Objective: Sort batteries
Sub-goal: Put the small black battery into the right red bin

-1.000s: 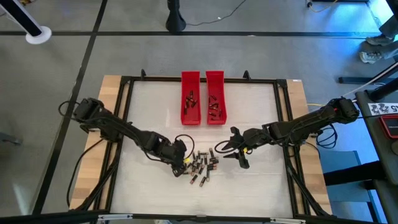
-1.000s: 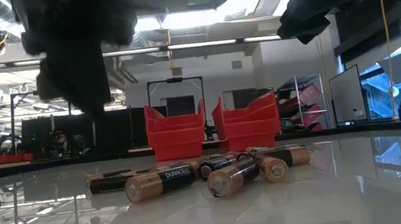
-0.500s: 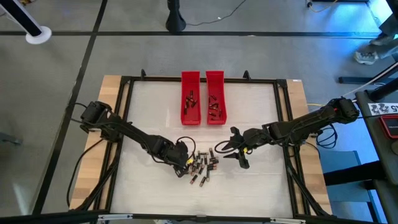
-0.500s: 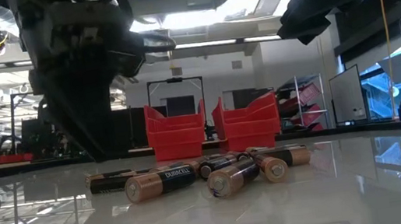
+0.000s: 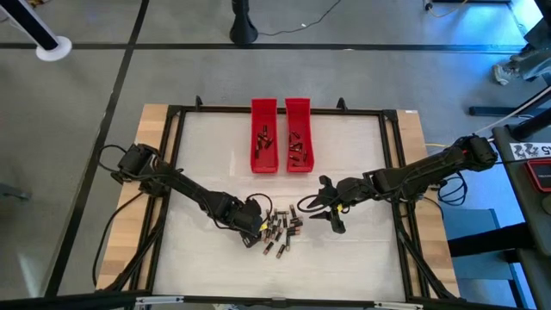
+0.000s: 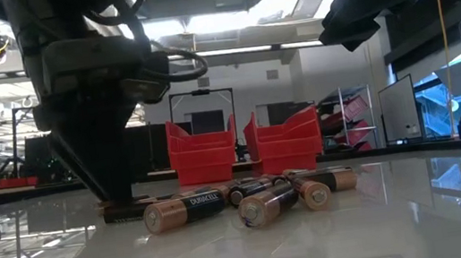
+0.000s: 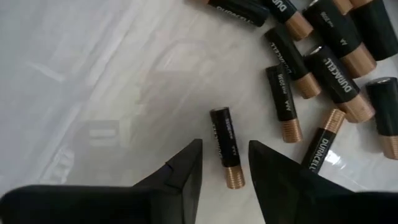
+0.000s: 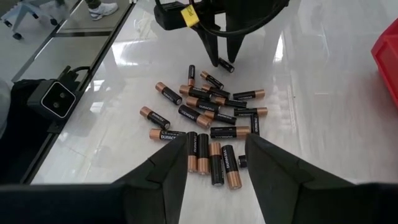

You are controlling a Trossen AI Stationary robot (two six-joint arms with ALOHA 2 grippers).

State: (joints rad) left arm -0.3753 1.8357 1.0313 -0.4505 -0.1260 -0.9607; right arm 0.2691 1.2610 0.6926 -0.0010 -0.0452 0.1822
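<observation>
The left pincer [image 5: 255, 233] is down at the surface [image 5: 215, 155], at the left edge of the loose batteries [image 5: 280, 229]. In its wrist view the two fingers [image 7: 186, 171] stand a little apart, one on each side of a single battery [image 7: 224, 144] that lies flat between their tips; there is a slim gap on both sides, so the battery is straddled, not gripped. Its coppery end points back toward the pincer. In the low view the same pincer [image 6: 113, 195] reaches the surface just beside the leftmost battery of the pile [image 6: 223, 202].

The rest of the batteries lie scattered close by on the white surface, some touching, pointing many ways.

The right pincer [image 5: 331, 217] hangs just right of the pile, above the surface, its fingers [image 8: 168, 171] partly open and holding nothing; its wrist view looks down over the whole scatter [image 8: 208, 121].

Farther back stand two red trays [image 5: 281, 135] side by side, each with a few batteries inside.
</observation>
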